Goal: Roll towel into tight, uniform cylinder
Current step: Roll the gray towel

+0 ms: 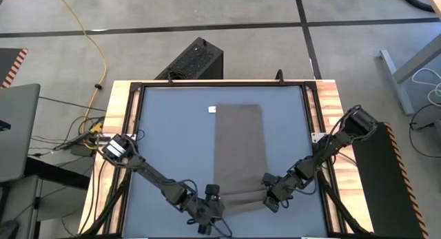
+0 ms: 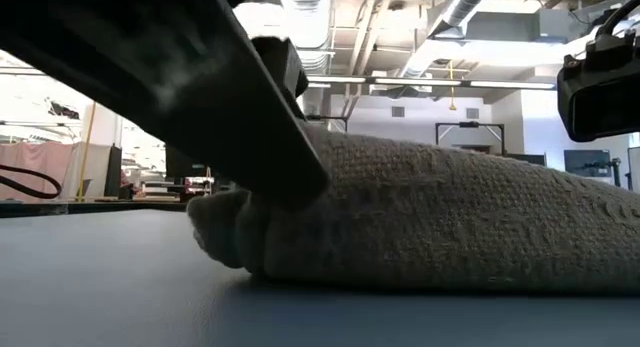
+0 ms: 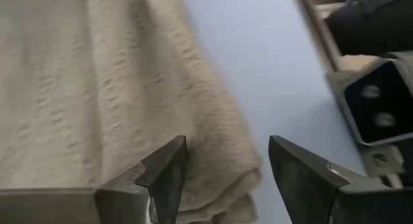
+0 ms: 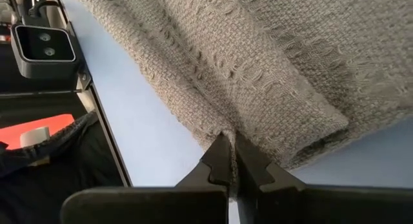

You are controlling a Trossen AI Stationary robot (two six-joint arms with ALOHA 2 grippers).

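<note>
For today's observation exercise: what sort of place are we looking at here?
Probably a robotics lab or workshop: bare concrete floor with a loose yellow cable, exposed ceiling ducts, and a framed table holding a towel.

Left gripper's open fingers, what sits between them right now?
In the left wrist view, the rolled end of the towel lies partly between the left gripper fingers, with bare blue tabletop filling the rest.

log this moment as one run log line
task: roll towel | state: near end partly rolled | left tool: open at roll's end | right tool: shut on towel edge
</note>
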